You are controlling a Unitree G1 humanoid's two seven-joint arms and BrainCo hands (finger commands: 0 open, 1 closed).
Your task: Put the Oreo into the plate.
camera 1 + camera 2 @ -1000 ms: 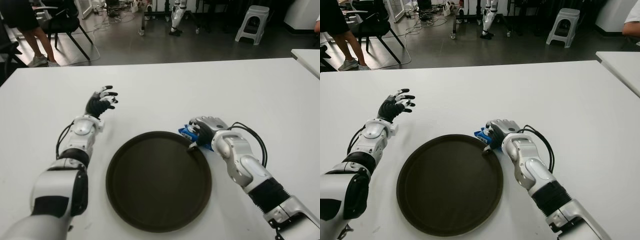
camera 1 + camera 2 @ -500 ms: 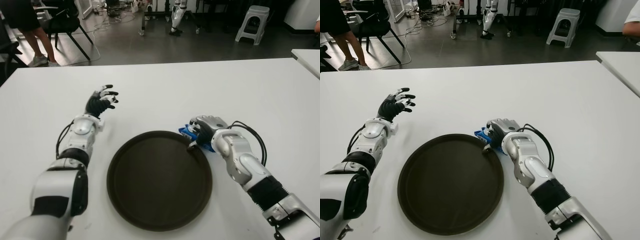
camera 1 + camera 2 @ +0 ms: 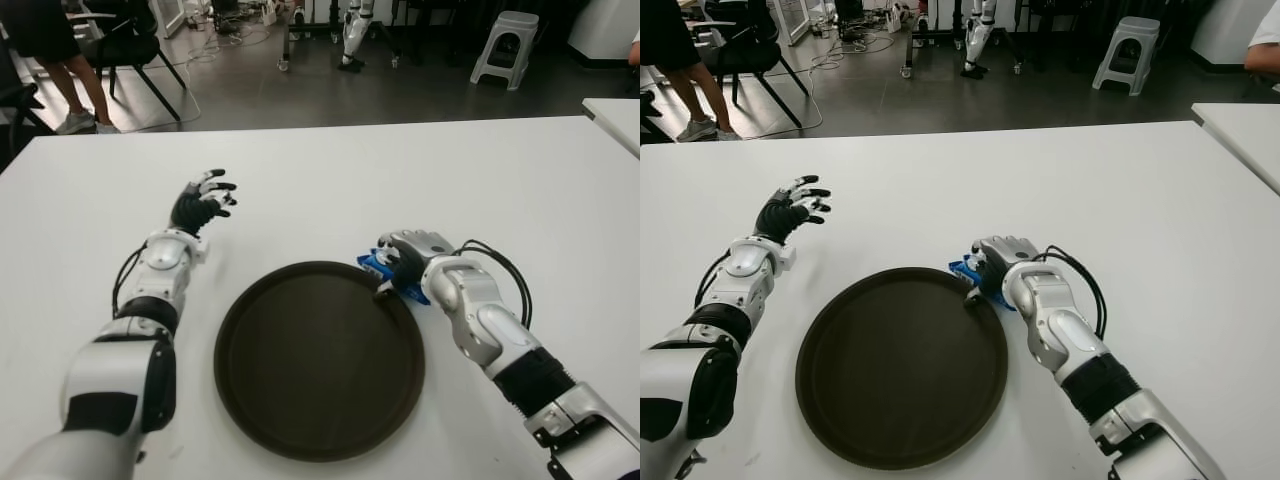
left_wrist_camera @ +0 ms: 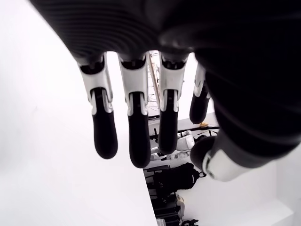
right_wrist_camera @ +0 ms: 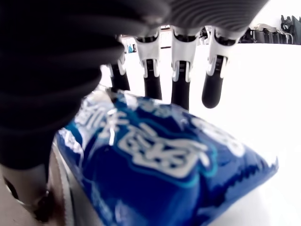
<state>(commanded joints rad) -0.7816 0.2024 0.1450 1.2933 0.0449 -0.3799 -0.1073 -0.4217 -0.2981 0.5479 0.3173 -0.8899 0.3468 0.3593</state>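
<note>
The right hand (image 3: 408, 256) is lying over the blue Oreo packet (image 5: 174, 165) at the far right edge of the dark round plate (image 3: 318, 358), on the white table (image 3: 450, 170). Its fingers (image 5: 180, 80) are reaching over the packet, and the thumb is down at the plate's rim, so the hand is not gripping it yet. The packet is sitting just beside the rim, not inside the plate. The left hand (image 3: 203, 203) is hovering left of the plate and beyond it, its 4 fingers (image 4: 133, 127) and thumb spread and holding nothing.
</note>
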